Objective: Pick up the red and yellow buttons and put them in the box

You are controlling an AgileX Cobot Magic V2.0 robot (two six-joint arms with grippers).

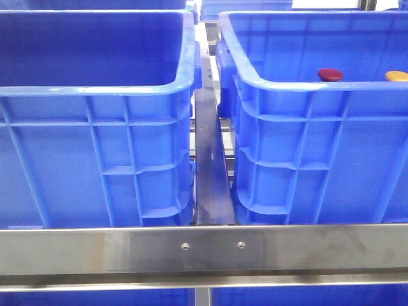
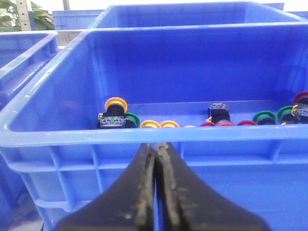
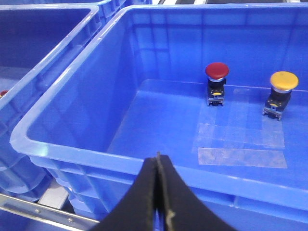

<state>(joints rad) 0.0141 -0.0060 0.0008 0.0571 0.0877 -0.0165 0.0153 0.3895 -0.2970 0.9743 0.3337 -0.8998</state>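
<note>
I am holding my right gripper [image 3: 159, 192] pressed shut and empty, hovering just outside the near rim of the right box [image 3: 96, 154]. Inside it, the red button [image 3: 217, 70] and the yellow button [image 3: 284, 80] are standing upright on their black bases on the floor, near the far wall and a little apart from each other. My left gripper [image 2: 156, 192] is likewise clamped together with nothing in it, facing the left crate [image 2: 57, 130], where a jumble of buttons [image 2: 163, 123] in yellow, red and green is lying along the floor.

I am judging both caps to be already inside a blue crate, so the first risk is mistaking which crate counts as the target. If more picking is called for, the glossy domes are likely to slip from my narrow tips, and the crowded pile is inviting a grab of a neighbour. The deep walls are also threatening a wrist collision on the way down.
</note>
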